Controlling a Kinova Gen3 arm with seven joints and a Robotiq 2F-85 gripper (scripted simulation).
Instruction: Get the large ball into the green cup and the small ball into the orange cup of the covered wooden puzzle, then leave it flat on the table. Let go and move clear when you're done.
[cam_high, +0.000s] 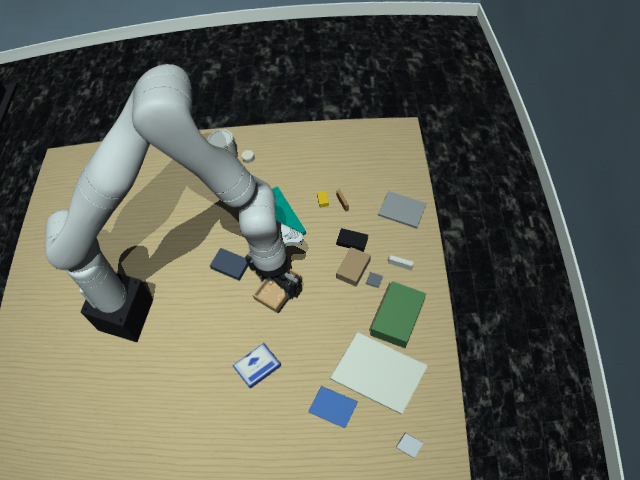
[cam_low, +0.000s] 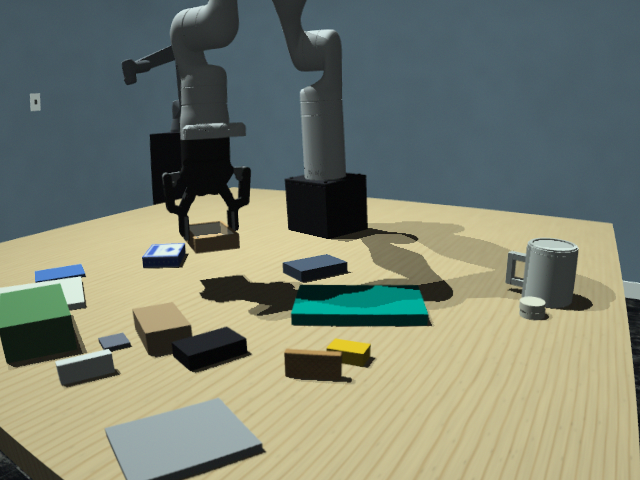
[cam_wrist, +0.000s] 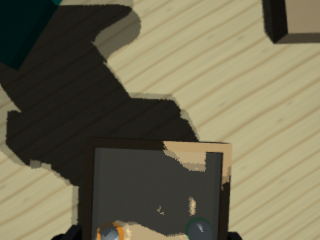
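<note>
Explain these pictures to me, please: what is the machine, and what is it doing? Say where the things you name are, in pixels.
The machine is one jointed arm (cam_high: 111, 170) (cam_low: 204, 98) ending in a two-fingered tool (cam_high: 273, 279) (cam_low: 208, 227) (cam_wrist: 155, 236). One picture looks down from above, one across the table from its edge, and one from the arm's wrist.

On the table lie a teal block (cam_high: 287, 211) (cam_low: 361, 304) (cam_wrist: 20, 25), a green block (cam_high: 398, 312) (cam_low: 36, 320), a mug (cam_high: 222, 139) (cam_low: 550, 273) and other small things.

The fingers stand on either side of a shallow wooden puzzle (cam_high: 271, 298) (cam_low: 214, 243) (cam_wrist: 150, 180); whether they grip it, I cannot tell.
</note>
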